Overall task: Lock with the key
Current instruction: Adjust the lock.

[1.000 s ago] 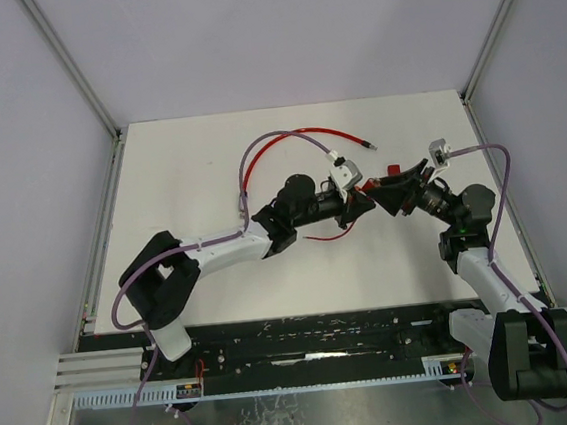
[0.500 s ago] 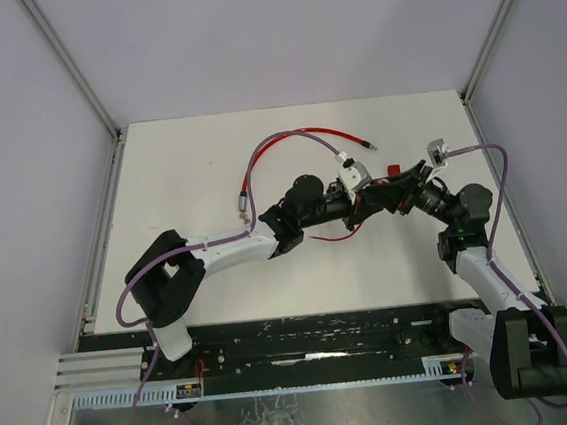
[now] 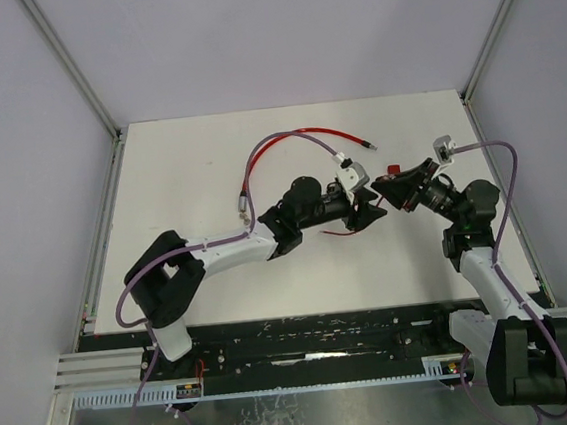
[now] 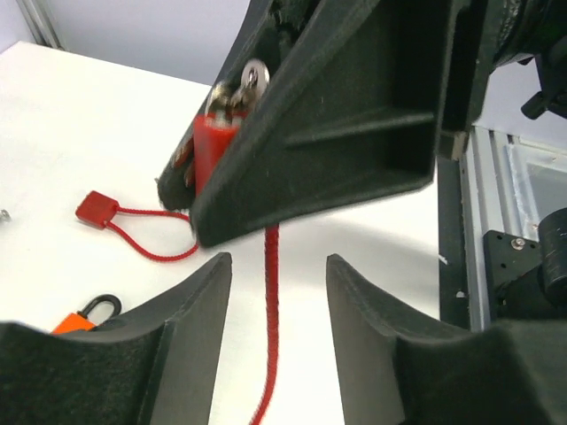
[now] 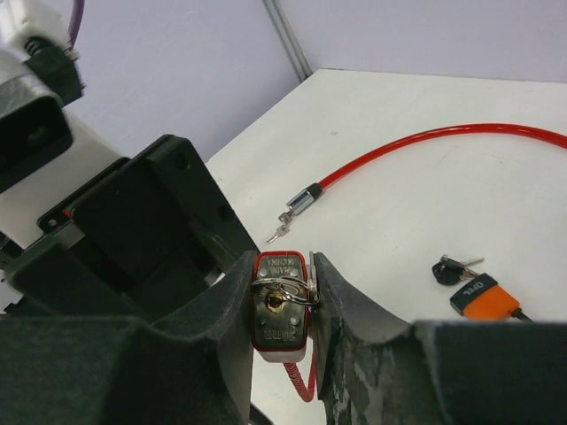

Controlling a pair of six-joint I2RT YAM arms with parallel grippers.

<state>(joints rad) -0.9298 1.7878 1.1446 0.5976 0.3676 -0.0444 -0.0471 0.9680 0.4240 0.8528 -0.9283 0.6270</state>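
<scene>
Red boxy padlock (image 5: 280, 317), metal key (image 5: 285, 290) at its face, sits clamped by right gripper (image 5: 282, 305); left gripper (image 4: 279, 297) released.

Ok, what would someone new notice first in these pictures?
A red padlock with a key in it, pinched between the right arm's fingers over the middle of the table. The left arm's fingers stand open just in front of it. Behind, a red cable and an orange tag lie on the table.
</scene>
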